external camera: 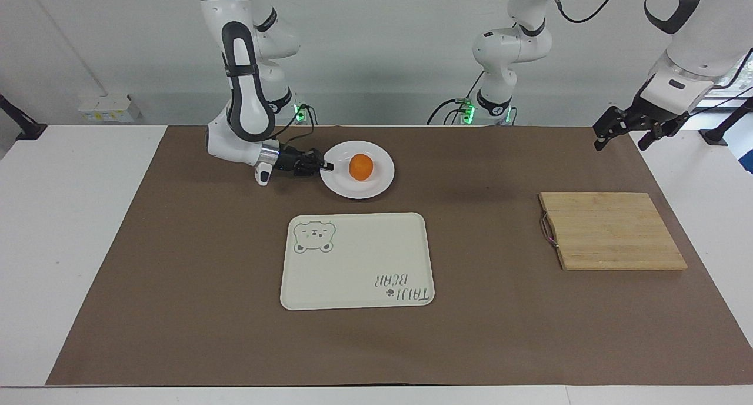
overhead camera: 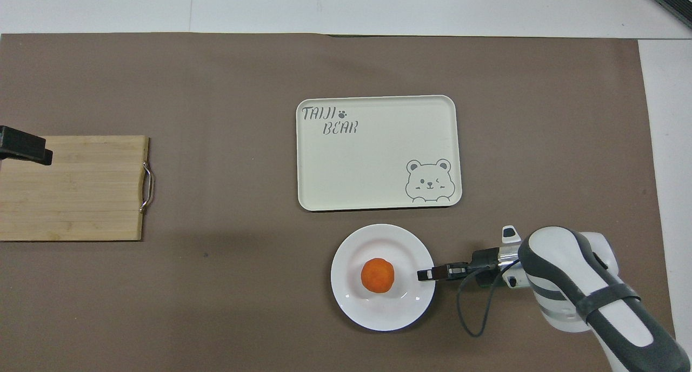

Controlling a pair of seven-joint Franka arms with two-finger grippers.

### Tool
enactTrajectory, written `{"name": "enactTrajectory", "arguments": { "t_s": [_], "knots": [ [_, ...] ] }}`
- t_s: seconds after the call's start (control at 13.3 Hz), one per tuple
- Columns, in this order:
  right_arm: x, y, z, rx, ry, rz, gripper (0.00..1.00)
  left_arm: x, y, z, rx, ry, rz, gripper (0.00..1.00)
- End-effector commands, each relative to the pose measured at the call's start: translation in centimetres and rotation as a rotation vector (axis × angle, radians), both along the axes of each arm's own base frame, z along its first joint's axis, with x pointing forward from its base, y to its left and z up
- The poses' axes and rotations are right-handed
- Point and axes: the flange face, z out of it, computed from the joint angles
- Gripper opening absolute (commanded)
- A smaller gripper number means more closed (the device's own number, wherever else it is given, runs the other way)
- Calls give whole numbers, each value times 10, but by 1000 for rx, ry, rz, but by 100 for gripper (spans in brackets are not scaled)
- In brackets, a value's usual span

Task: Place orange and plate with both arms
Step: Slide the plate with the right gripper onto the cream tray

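The white plate point(external camera: 353, 188) point(overhead camera: 378, 312) lies on the brown mat, nearer to the robots than the tray. The orange point(external camera: 360, 167) point(overhead camera: 377, 275) sits in its sunken centre. My right gripper point(external camera: 326, 166) point(overhead camera: 425, 274) lies low and level at the plate's edge toward the right arm's end, shut on the plate's rim. My left gripper point(external camera: 626, 132) hangs open and empty in the air over the mat's edge at the left arm's end, by the cutting board. In the overhead view only one of its fingers point(overhead camera: 26, 148) shows.
A cream tray point(external camera: 359, 261) point(overhead camera: 378, 153) with a bear drawing lies mid-table, farther from the robots than the plate. A wooden cutting board point(external camera: 612, 231) point(overhead camera: 73, 188) lies toward the left arm's end. The lower parts of my two white arms point(external camera: 500, 57), with green lights, stand at the robots' end.
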Motion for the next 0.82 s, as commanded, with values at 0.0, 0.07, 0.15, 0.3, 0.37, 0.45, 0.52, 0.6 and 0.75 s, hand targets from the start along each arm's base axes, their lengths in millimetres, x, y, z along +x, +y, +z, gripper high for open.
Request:
{"name": "enactTrajectory", "arguments": {
  "t_s": [0.0, 0.07, 0.15, 0.3, 0.37, 0.45, 0.52, 0.6, 0.75],
  "knots": [
    [9, 6, 3, 9, -26, -15, 0, -2, 0, 1, 11, -2, -15, 100],
    [13, 6, 5, 19, -62, 8, 0, -2, 0, 1, 11, -2, -15, 100],
    [20, 5, 8, 35, -98, 25, 0, -2, 0, 1, 11, -2, -15, 100],
    [33, 7, 17, 62, -127, 41, 0, -2, 0, 1, 11, -2, -15, 100],
    [41, 8, 24, 65, -141, 40, 0, -2, 0, 1, 11, -2, -16, 100],
    [48, 10, 31, 70, -149, 37, 0, -2, 0, 1, 11, -2, -15, 100],
    [56, 13, 40, 83, -141, 32, 0, -2, 0, 1, 11, -2, -15, 100],
    [66, 15, 51, 87, -135, 18, 0, -2, 0, 1, 11, -2, -15, 100],
    [84, 17, 70, 85, -127, -15, 0, -2, 0, 1, 11, -2, -15, 100]
  ]
}}
